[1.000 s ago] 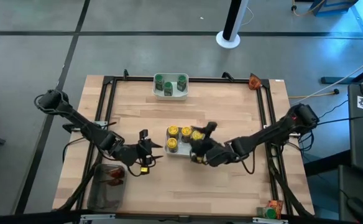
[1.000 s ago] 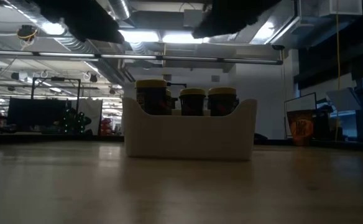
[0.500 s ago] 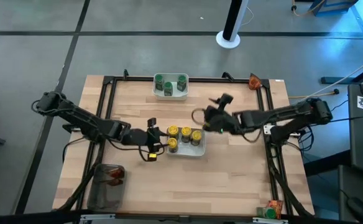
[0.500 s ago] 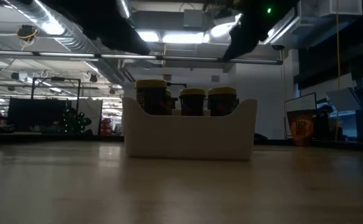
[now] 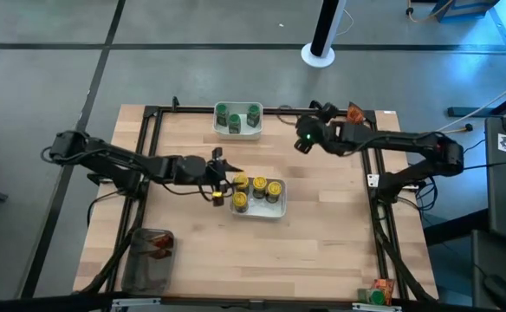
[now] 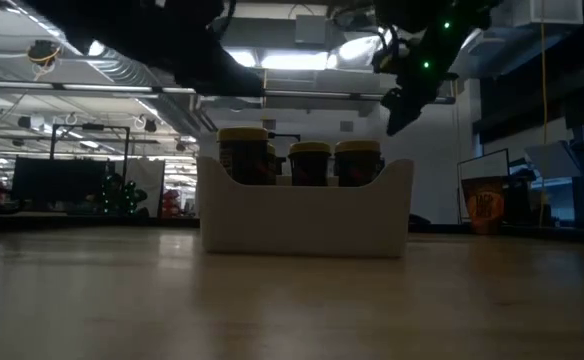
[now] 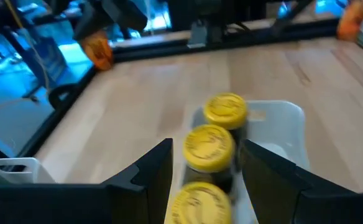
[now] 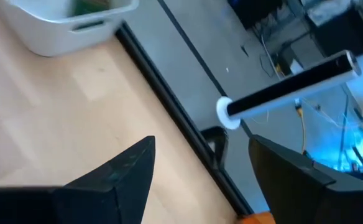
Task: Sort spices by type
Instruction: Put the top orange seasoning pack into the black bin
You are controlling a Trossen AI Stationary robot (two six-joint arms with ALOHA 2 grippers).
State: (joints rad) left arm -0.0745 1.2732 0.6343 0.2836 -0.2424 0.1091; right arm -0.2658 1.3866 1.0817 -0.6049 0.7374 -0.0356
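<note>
My left gripper point(image 5: 225, 179) is open at the left end of a white bowl point(image 5: 279, 211) in the table's middle. The bowl holds several yellow-capped jars point(image 5: 259, 184). In the left wrist view a row of these jars point(image 7: 209, 148) shows between the open fingers point(image 7: 206, 146), and no touch shows. My right gripper point(image 5: 315, 117) is open and empty point(image 8: 201, 146), raised over the far right part of the table. Green-capped jars point(image 5: 236, 117) stand in a second white bowl point(image 5: 237, 133) at the far edge. A clear tray point(image 5: 145, 269) near the left corner holds brown-orange packets point(image 5: 156, 247).
One orange packet point(image 5: 354, 113) lies at the far right corner by the black frame rail point(image 5: 370, 147). Orange and green items point(image 5: 376, 293) sit at the near right corner. Bare wood lies near of the middle bowl and on the table's right side.
My left gripper has moved from beside the near left corner of the bowl of yellow-capped jars toward the far edge and right, to the bowl's left end. My right gripper has moved from that bowl's near right side and swung toward the far right corner. The jars have stayed put.
</note>
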